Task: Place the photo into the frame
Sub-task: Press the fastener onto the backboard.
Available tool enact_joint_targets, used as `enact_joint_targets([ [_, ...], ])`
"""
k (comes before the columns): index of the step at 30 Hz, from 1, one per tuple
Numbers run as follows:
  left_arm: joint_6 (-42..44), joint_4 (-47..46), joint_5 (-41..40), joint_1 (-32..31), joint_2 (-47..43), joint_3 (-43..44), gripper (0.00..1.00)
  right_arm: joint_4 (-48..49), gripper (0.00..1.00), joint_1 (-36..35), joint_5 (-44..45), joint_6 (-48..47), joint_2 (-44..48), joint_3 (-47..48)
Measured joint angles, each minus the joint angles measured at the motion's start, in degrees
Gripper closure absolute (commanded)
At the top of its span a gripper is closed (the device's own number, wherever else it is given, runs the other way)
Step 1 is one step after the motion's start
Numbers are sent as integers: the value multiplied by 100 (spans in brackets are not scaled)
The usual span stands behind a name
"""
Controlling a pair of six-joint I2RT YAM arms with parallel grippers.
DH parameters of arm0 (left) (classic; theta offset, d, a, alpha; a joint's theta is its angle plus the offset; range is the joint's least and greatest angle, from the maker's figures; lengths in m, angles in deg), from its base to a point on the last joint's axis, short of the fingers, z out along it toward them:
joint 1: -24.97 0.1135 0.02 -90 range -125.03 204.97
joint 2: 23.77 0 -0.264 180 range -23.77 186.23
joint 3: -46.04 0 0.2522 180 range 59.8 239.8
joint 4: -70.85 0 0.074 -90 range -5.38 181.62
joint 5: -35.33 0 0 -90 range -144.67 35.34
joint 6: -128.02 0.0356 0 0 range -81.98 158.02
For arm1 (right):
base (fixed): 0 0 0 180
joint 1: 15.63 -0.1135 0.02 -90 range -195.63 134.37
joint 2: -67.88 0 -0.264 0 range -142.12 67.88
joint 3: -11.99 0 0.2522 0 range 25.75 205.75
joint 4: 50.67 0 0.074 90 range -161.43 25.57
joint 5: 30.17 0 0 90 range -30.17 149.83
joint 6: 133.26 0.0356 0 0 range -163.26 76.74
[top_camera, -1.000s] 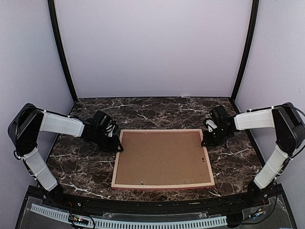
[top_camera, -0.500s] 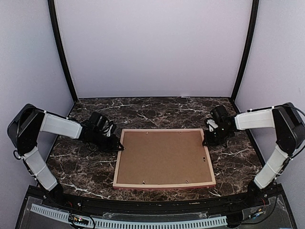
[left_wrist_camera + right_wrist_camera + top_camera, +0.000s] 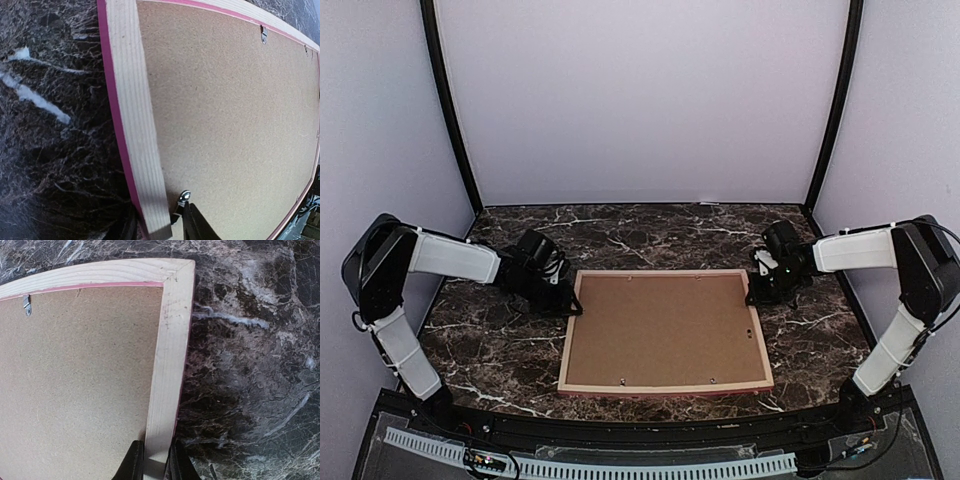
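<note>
Left gripper (image 3: 570, 303) is part open around the frame (image 3: 665, 388), at the far end of its left rail. In the left wrist view one finger sits against the outer pink edge and the other finger (image 3: 194, 225) on the inner side, just beside a metal clip (image 3: 184, 196), with the pale wood rail between them. Right gripper (image 3: 752, 293) is clamped on the right rail, near the far right corner. The right wrist view shows its fingers (image 3: 134, 462) tight against both sides of that rail.

The frame lies back side up in the middle of the table (image 3: 500, 350), between the two arms, long sides running left to right. Bare wood faces up and pink shows along the edges. Cannot tell if the gripped far end is off the surface. A brown backing board (image 3: 660, 330) fills the frame's opening, with small clips at its border. The table is dark marble with white veins.
</note>
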Motion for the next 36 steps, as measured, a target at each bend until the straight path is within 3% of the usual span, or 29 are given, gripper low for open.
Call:
enact_joint_targets([
  [7, 114, 404, -557, -251, 61, 264, 72, 2, 84, 0, 4, 0, 0, -4],
  [18, 140, 468, -734, -289, 44, 286, 78, 7, 84, 0, 2, 2, 2, -7],
  [36, 63, 411, -619, -208, 33, 214, 63, 17, 84, 0, 0, 0, 7, -15],
])
